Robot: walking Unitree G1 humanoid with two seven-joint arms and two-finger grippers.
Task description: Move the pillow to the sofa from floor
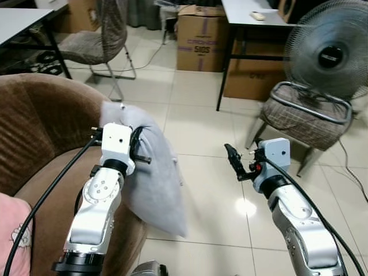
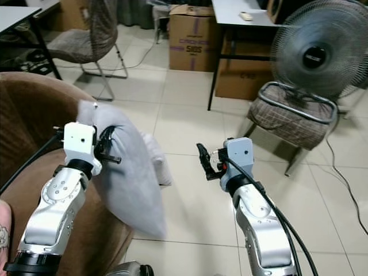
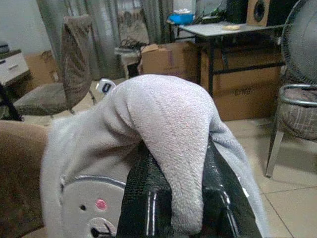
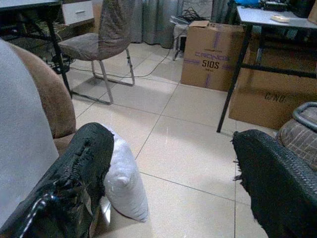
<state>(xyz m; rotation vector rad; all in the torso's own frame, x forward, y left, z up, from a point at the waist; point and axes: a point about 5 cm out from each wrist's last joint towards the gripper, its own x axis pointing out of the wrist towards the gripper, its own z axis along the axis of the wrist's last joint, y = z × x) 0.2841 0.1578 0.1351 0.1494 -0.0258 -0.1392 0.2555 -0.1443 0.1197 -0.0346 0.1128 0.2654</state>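
- Left eye view: left gripper [image 1: 140, 150] carries the grey pillow [image 1: 150, 172] beside the brown sofa [image 1: 40, 123], lifted so it clears the arm.
- Left wrist view: fingers [image 3: 148, 208] pinch a pillow fold.
- Right wrist view: right gripper [image 4: 173, 183], away from the sofa, gapes empty.

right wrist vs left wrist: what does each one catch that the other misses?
Right wrist view alone: a white pillow on the floor beside the sofa, seen between the open right gripper fingers, and the SIDS box.

Left wrist view alone: the grey pillow pinched in the left gripper, its fabric bunched between the fingers, plus the fan.

Both: the brown sofa, the chair, the black-legged table, the large box under it and the tiled floor.
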